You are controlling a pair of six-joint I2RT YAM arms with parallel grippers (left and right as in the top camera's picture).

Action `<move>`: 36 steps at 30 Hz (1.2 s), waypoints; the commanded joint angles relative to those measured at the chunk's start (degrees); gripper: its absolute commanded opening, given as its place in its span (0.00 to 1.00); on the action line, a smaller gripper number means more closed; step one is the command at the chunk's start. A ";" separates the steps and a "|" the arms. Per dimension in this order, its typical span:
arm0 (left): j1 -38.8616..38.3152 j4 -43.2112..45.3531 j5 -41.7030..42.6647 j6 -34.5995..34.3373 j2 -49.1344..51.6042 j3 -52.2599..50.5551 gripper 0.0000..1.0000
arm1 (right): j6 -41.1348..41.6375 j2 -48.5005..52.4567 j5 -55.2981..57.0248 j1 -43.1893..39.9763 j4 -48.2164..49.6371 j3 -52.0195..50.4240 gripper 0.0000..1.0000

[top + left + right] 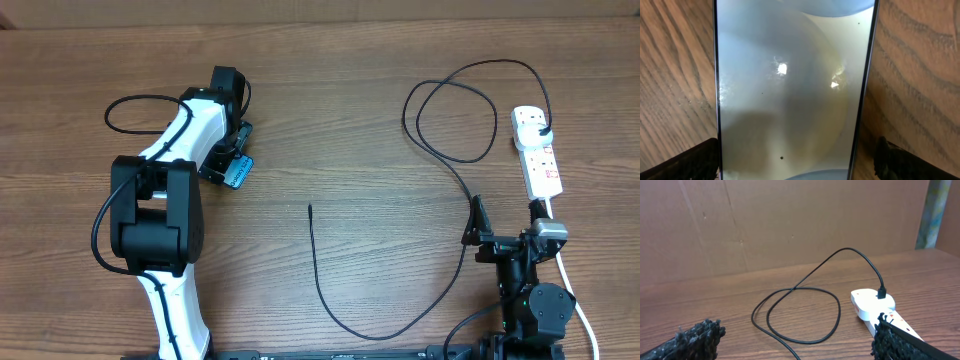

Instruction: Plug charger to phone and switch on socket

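Observation:
The phone point(790, 90) fills the left wrist view, its pale screen up and glaring. My left gripper point(796, 157) hangs open just over it, one finger outside each long edge. From overhead only a blue corner of the phone point(241, 174) shows under that gripper point(232, 160). The white socket point(537, 150) lies at the far right, with the charger's black plug in its far end. The thin black charger cable point(455, 170) loops left, then sweeps round to its free tip point(310, 207) mid-table. My right gripper point(505, 232) is open and empty, just short of the socket point(875, 305) and cable loop point(800, 315).
A brown board wall point(790, 225) closes the far side of the table. The socket's white cord point(575, 290) runs back past the right arm's base. A loop of the left arm's own black cable point(130, 115) lies at the far left.

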 commanded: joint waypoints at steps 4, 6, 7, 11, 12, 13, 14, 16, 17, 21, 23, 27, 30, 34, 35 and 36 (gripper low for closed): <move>-0.13 0.00 -0.31 -0.17 1.84 -2.25 1.00 | 0.02 -0.57 0.39 0.31 0.20 -0.61 1.00; -0.13 0.02 0.13 -0.17 1.86 -2.27 1.00 | 0.02 -0.57 0.39 0.31 0.20 -0.61 1.00; -0.13 0.15 0.74 -0.17 1.86 -2.27 1.00 | 0.02 -0.57 0.39 0.31 0.20 -0.61 1.00; -0.13 0.94 2.25 -0.17 1.86 -2.62 1.00 | 0.02 -0.57 0.39 0.31 0.20 -0.61 1.00; -0.13 1.07 2.25 -0.17 1.86 -2.71 1.00 | 0.02 -0.57 0.39 0.31 0.20 -0.61 1.00; -0.13 1.20 2.27 -0.17 1.86 -2.86 1.00 | 0.02 -0.57 0.39 0.31 0.20 -0.61 1.00; -0.04 1.25 2.29 -0.17 1.86 -2.89 1.00 | 0.02 -0.57 0.39 0.31 0.20 -0.61 1.00; 0.13 1.31 2.32 -0.17 1.86 -2.89 1.00 | 0.02 -0.57 0.39 0.31 0.20 -0.61 1.00; 0.28 1.42 2.34 -0.17 1.86 -2.89 1.00 | 0.02 -0.57 0.39 0.31 0.20 -0.61 1.00; 1.14 2.12 3.93 -0.15 1.86 -2.89 1.00 | 0.02 -0.57 0.39 0.31 0.20 -0.61 1.00; 1.57 2.38 4.50 -0.17 1.86 -2.89 1.00 | 0.02 -0.57 0.39 0.31 0.20 -0.61 1.00; 2.29 2.78 5.27 -0.17 1.86 -2.89 1.00 | 0.02 -0.57 0.39 0.31 0.20 -0.61 1.00; 2.75 2.80 5.29 -0.20 1.86 -2.89 1.00 | 0.02 -0.57 0.39 0.31 0.20 -0.61 1.00; 3.45 2.80 5.49 -0.15 1.86 -2.89 1.00 | 0.02 -0.57 0.39 0.31 0.20 -0.61 1.00; 3.63 2.78 5.64 -0.13 1.86 -2.89 1.00 | 0.02 -0.57 0.39 0.31 0.20 -0.61 1.00; 3.72 2.75 5.73 -0.11 1.86 -2.89 1.00 | 0.02 -0.57 0.39 0.31 0.20 -0.61 1.00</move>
